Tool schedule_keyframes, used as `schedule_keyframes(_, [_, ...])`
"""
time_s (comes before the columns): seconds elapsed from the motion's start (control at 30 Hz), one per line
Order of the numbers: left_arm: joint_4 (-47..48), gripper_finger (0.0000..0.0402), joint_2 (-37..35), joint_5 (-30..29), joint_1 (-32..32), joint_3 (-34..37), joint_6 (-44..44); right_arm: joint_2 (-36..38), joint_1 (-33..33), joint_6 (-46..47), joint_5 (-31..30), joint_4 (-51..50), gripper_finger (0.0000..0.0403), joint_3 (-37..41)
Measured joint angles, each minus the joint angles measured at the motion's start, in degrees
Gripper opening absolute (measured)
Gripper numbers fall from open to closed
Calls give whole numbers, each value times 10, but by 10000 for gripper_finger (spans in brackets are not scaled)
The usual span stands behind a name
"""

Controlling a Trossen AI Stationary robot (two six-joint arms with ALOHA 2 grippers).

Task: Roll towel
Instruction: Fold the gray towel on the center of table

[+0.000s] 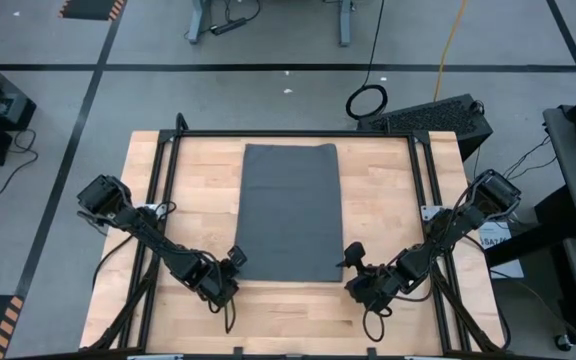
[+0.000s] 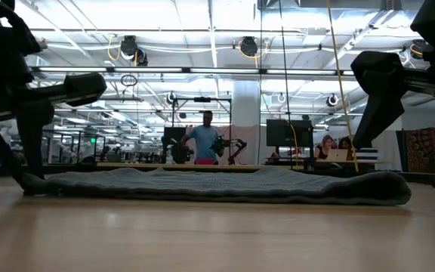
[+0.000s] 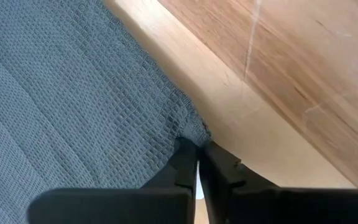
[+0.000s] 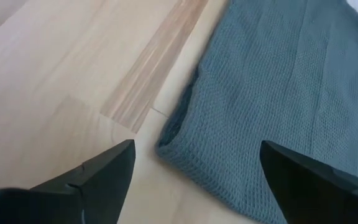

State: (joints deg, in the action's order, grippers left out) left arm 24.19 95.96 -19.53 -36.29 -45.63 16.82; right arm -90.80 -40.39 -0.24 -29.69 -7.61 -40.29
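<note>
The dark grey towel (image 1: 290,212) lies flat and spread out on the wooden table, its long sides running from near to far. It also shows in the low view (image 2: 217,183). My left gripper (image 1: 236,262) is down at the towel's near left corner, shut on it. My right gripper (image 1: 353,262) is open and raised above the table (image 2: 384,83). In its wrist view (image 4: 196,149) its fingers stand on either side of the towel's near right corner (image 4: 166,146) without touching it. A bit of white tag shows between my left gripper's fingers. My left gripper pinches the very tip of the towel's near left corner (image 3: 196,132) between its two fingers, only at their free ends. The fingers slant down from the table's near left side. The corner and the rest of the towel lie flat on the table.
Black frame rails run along the table's left (image 1: 158,200) and right (image 1: 423,190) sides. Bare wood (image 1: 288,320) lies between the towel and the near edge. People (image 2: 205,140) show in the room beyond the table.
</note>
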Motion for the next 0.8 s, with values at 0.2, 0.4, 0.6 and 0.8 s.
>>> schedule_keyframes(0.2, [-7, 5, 1, -3, 0, 0, -15, 0, -1, -33, -25, -1, 336, 0])
schedule_keyframes(0.4, [-18, 3, 1, -6, -2, 0, -43, -20, 12, -39, 13, -4, 336, 0])
schedule_keyframes(0.6, [-19, 2, 1, -6, -2, 0, -60, -57, 13, -35, -1, 10, 317, -3])
schedule_keyframes(0.8, [-31, 1, 2, -6, -2, 1, -60, -59, 13, -35, -13, 21, 269, -2])
